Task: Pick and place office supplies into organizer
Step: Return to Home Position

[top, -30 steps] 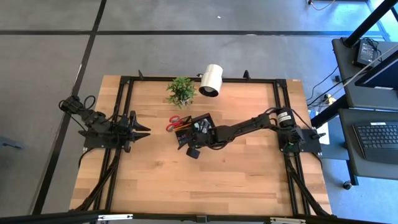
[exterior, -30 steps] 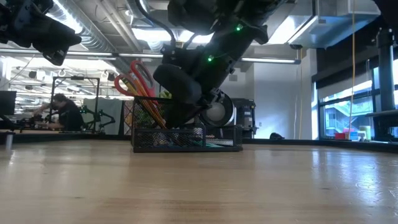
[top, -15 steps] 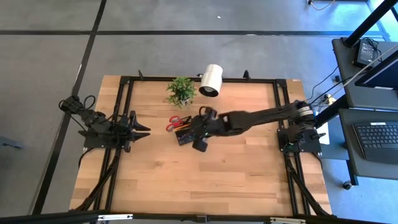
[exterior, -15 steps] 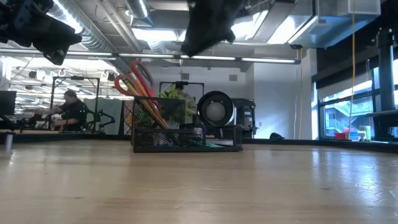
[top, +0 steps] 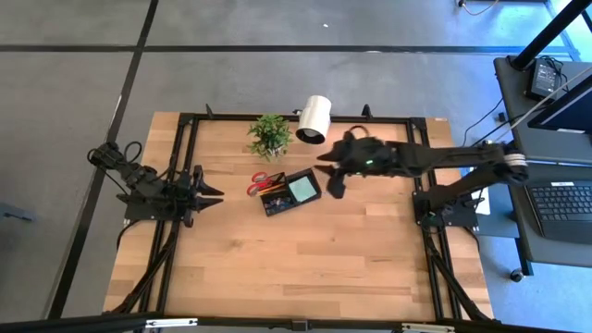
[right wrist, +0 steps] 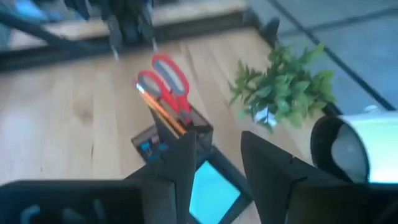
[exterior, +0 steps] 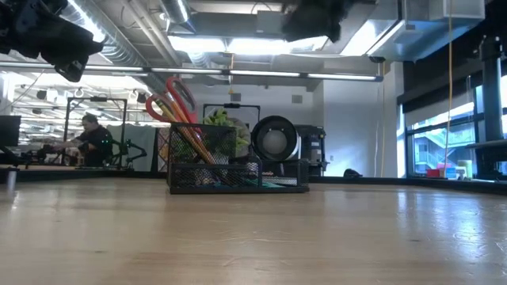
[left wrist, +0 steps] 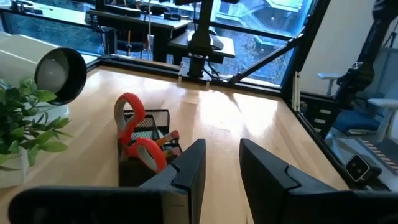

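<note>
packing looks done — right gripper (top: 336, 181), empty with fingers apart beside the organizer (exterior: 214, 176), just needs folding home — left gripper (top: 216, 195) waits well off it, fingers apart too.

The plant (top: 269, 135) and lamp (top: 315, 118) crowd behind the organizer (top: 294, 206); the tabletop (top: 296, 268) in front lies open.

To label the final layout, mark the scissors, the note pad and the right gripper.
scissors (top: 261, 182): high view, on the red handles.
note pad (top: 302, 190): high view, middle of its teal face.
right gripper (right wrist: 216, 144): right wrist view, midway between its open fingertips.
</note>
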